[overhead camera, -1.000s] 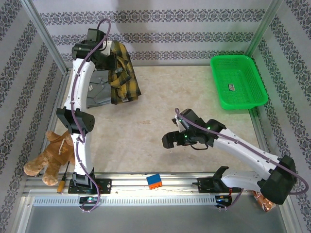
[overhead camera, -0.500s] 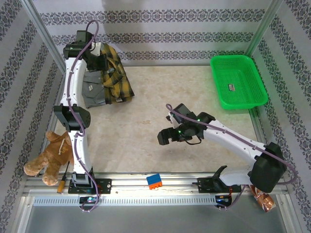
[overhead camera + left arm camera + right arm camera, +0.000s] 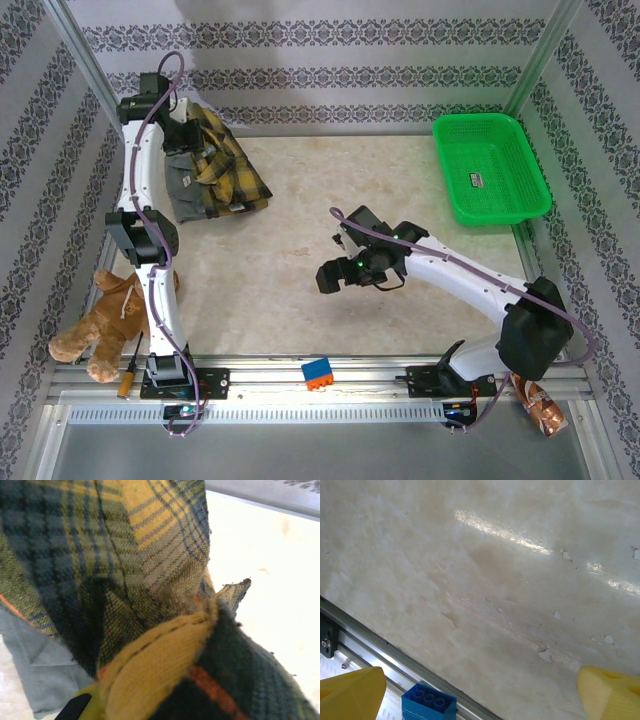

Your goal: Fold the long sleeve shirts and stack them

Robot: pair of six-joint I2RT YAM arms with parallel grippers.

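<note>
Top view, 10 o'clock on pale table [image 3: 300, 230]: large yellow-and-black plaid flannel shirt [image 3: 228, 170], bunched, far end pinched in closed jaws of left gripper [image 3: 188, 135], draped partly over plain grey collared shirt [image 3: 185, 200].

Left wrist close-up: thin red lines in plaid weave, thick folded hem, grey cloth at 7 o'clock.

Right gripper [image 3: 330, 277] mid-table, well apart from both shirts, jaws spread wide, holding nothing.

Right wrist: 2 yellow fingertips [image 3: 350, 692] over bare surface, small blue studded block [image 3: 429, 702] at 7 o'clock.

Green plastic basket [image 3: 480, 118] at 2 o'clock, brown plush toy [image 3: 100, 320] at 8 o'clock.
</note>
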